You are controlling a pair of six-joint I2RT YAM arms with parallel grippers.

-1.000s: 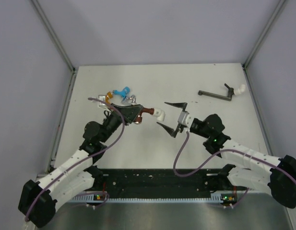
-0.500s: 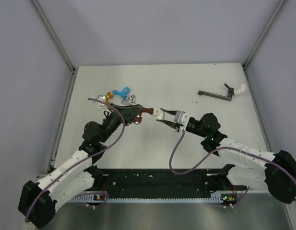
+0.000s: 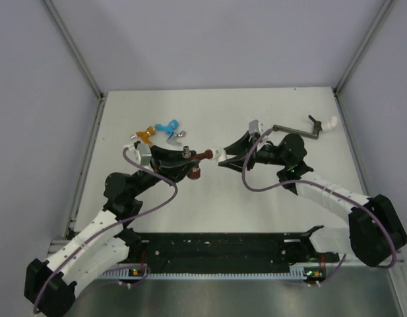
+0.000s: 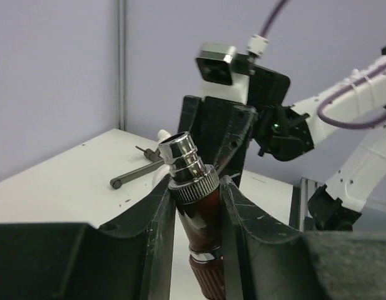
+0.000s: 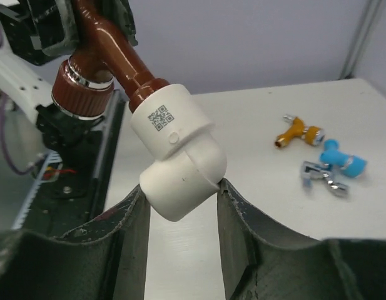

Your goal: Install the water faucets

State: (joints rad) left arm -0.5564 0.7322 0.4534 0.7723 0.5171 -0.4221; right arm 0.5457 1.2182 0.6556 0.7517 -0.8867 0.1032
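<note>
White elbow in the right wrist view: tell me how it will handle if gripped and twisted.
The elbow looks like stiff moulded plastic, so it probably won't deform in the right gripper. Its smooth, rounded surface may slip or rotate under twisting. Joined to the brown faucet held by the left gripper, it likely moves with that as one rigid piece.

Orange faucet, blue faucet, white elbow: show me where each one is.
orange faucet (image 5: 296, 132), right wrist view, on its orange body.
blue faucet (image 5: 336, 154), right wrist view, on its blue body.
white elbow (image 5: 180, 159), right wrist view, on its rounded bend.
</note>
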